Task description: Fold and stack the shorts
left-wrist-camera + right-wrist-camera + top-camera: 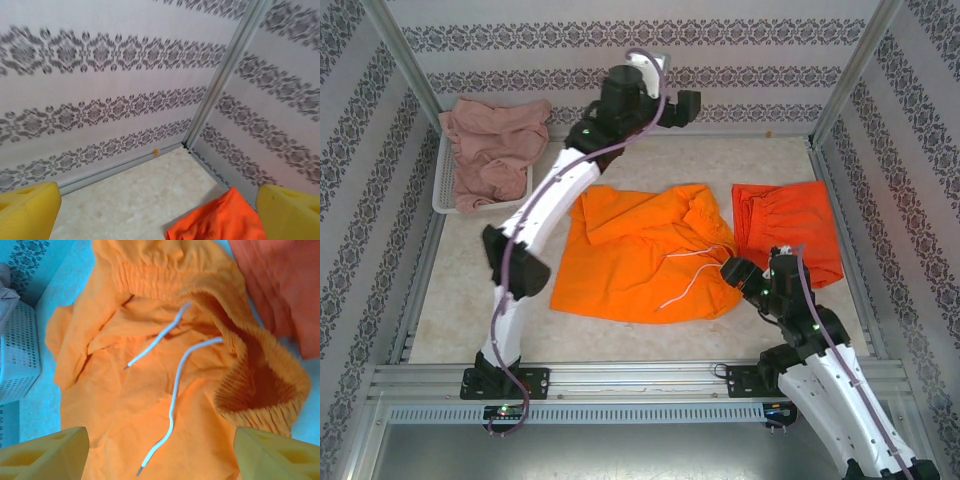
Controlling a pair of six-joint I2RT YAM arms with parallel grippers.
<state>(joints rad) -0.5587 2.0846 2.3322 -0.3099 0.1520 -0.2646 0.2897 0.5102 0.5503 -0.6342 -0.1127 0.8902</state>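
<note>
A: Which arm is nearer the bright orange shorts (640, 255)?

B: The right gripper (157, 442), jaws apart, over their waistband. The legs run leftward, mid-table (470, 290). The left gripper (686, 106), also apart, hangs far back.

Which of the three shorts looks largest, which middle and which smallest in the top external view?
1. The bright orange shorts, spread out mid-table, are clearly largest.
2 and 3. The red-orange shorts, lying flat on the right, and the pink shorts, bunched in the basket, look about alike, so they stay unranked.
</note>
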